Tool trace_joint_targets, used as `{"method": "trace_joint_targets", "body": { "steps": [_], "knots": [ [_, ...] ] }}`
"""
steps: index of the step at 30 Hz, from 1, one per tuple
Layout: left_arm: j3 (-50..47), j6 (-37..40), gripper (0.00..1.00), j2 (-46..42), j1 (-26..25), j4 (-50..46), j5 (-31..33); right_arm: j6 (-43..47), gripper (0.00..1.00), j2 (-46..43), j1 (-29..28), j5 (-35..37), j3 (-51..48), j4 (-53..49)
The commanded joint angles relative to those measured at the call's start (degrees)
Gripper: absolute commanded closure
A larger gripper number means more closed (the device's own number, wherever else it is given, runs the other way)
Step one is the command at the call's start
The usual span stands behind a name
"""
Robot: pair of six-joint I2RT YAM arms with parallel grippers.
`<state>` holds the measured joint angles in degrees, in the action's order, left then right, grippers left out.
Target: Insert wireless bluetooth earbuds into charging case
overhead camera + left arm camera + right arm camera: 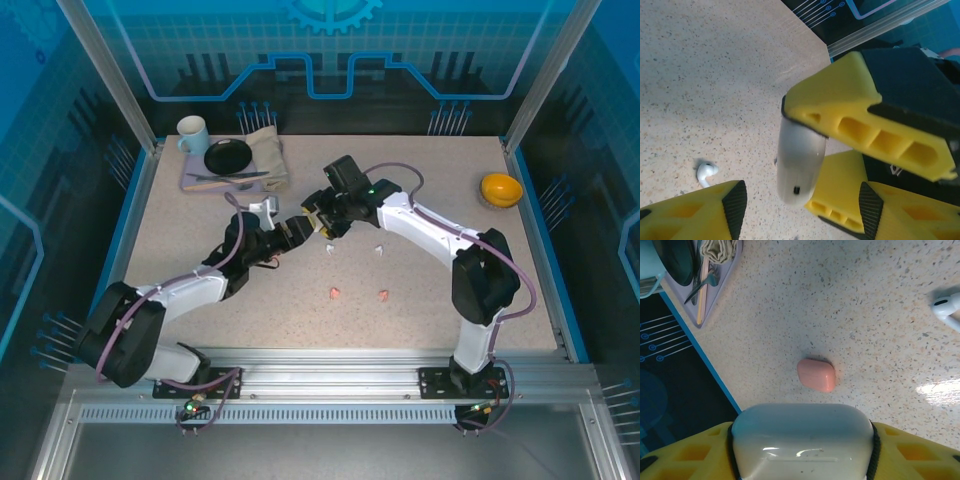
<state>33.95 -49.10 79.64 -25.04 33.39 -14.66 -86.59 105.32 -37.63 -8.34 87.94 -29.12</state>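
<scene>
Pictured at mid-table, inside a booth of clear panels printed with blue graphics: two arms meeting tip to tip. Gripped a white case (802, 440) between the yellow fingers of the right gripper (322, 222), jaws closed on its sides and the case raised off the surface. Placed the left gripper (800, 210) just left of it, jaws parted to either side of the case's lower end and, as far as could be seen, touching nothing. Counted four earbuds (380, 249) loose on the speckled beige table (440, 310), just near of the grippers: two white side by side, two pink nearer still. Caught a pink case (816, 374), closed, lying flat on bare table, well apart from the tray (190, 183). Noted on that tray, at far left, a mug (192, 133), a black plate (228, 156) and a folded cloth (268, 150); at far right, an orange bowl (501, 188).
</scene>
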Motion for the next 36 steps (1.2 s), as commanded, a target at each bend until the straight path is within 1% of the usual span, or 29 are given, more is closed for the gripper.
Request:
{"method": "trace_joint_targets", "body": {
  "steps": [1, 8, 11, 17, 20, 22, 24, 25, 26, 28, 30, 33, 36],
  "knots": [
    [2.54, 1.65, 0.40, 1.61, -0.54, 2.32, 0.97, -1.18, 0.47, -1.63, -0.86, -1.42, -0.56, 1.02],
    [3.58, 2.09, 0.49, 3.23, -0.54, 2.33, 0.81, -1.65, 0.47, -1.76, -1.15, -1.59, -1.00, 1.51],
    [3.63, 2.06, 0.51, 3.48, -0.54, 2.38, 1.14, -1.73, 0.47, -1.77, -1.18, -1.67, -1.04, 1.70],
    [4.68, 2.42, 0.65, 4.30, -0.53, 2.15, 0.79, -1.92, 0.48, -1.82, -1.30, -1.95, -1.45, 2.32],
    [5.06, 2.31, 0.70, 4.62, -0.54, 2.12, 0.57, -2.16, 0.47, -1.86, -1.28, -2.15, -1.50, 2.57],
    [5.15, 2.34, 0.71, 4.61, -0.54, 1.99, 0.65, -2.42, 0.47, -1.80, -1.38, -2.21, -1.63, 2.89],
    [5.15, 2.34, 0.76, 4.53, -0.54, 1.93, 0.72, -2.80, 0.46, -1.82, -1.38, -2.45, -1.79, 3.52],
    [5.24, 2.34, 0.77, 4.56, -0.53, 1.85, 0.83, -3.01, 0.45, -1.86, -1.36, -2.63, -1.80, 3.90],
    [5.23, 2.30, 0.81, 4.56, -0.54, 1.68, 0.77, -3.21, 0.43, -1.89, -1.30, -2.72, -1.68, 4.07],
    [5.53, 2.52, 0.85, 4.43, -0.52, 1.23, 0.52, -3.43, 0.31, -2.54, -0.90, -2.52, -2.10, 5.33],
    [5.81, 2.91, 0.86, 3.83, -0.54, 0.01, 0.25, -3.12, 0.20, -4.15, 0.28, -1.15, -2.98, 6.18],
    [6.69, 4.90, 0.87, 2.07, -0.41, -3.79, -0.53, -0.01, 0.15, -8.52, 3.41, 1.26, -6.13, 7.65],
    [8.17, 7.80, 0.88, 0.15, 0.09, -9.25, -3.12, 8.15, 0.13, -13.26, 7.55, 1.27, -9.32, 6.45]
  ]
}}
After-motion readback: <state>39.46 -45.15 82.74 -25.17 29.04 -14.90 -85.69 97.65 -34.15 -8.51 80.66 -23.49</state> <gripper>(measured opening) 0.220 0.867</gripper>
